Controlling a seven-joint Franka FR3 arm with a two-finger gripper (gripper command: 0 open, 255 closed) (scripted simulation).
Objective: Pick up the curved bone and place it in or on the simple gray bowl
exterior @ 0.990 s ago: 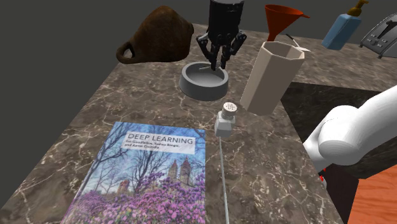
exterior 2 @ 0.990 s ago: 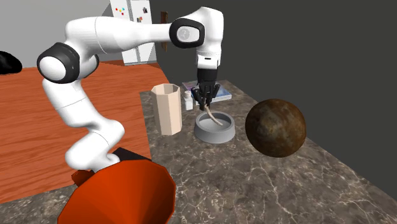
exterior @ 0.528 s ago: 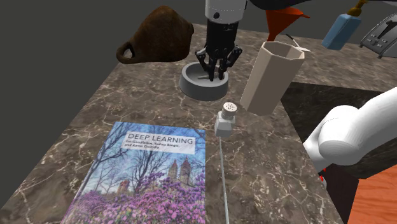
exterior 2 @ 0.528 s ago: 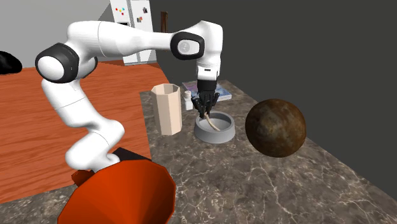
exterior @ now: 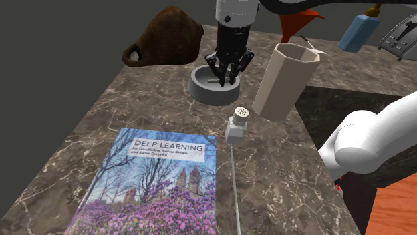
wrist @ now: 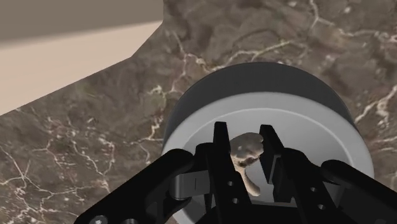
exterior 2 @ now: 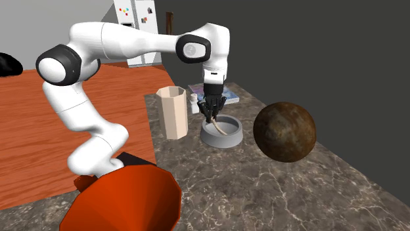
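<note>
Clasping the curved bone (wrist: 248,153) between both black fingers (wrist: 221,149) of the gripper (wrist: 245,131), pressed against either side of its pale knobby end. Holding it low over the pale floor of the gray bowl (wrist: 191,121), inside the ring of the rim. Seen from the second exterior view as a gripper (exterior 2: 211,119) pointing straight down on the white arm (exterior 2: 125,36), with the bone (exterior 2: 221,127) curving from the tips down into the bowl (exterior 2: 220,140); cannot tell whether the lower end touches the floor. Logged in the shoulder view: gripper (exterior: 223,81) dipping into the bowl (exterior: 202,91), on a dark veined marble counter (exterior: 133,107). Noted around the bowl: a brown round jug (exterior: 167,37) just beyond on the shoulder view's left, a tall beige faceted cup (exterior: 287,77) near on the right, a small white shaker (exterior: 237,125) nearer the camera, apart from the bowl. Marked a book (exterior: 154,180) titled DEEP LEARNING flat at the near end of the counter, well apart. Spotted an orange funnel (exterior: 294,27), a blue bottle (exterior: 361,30) and a toaster (exterior: 401,37) at the far end.
</note>
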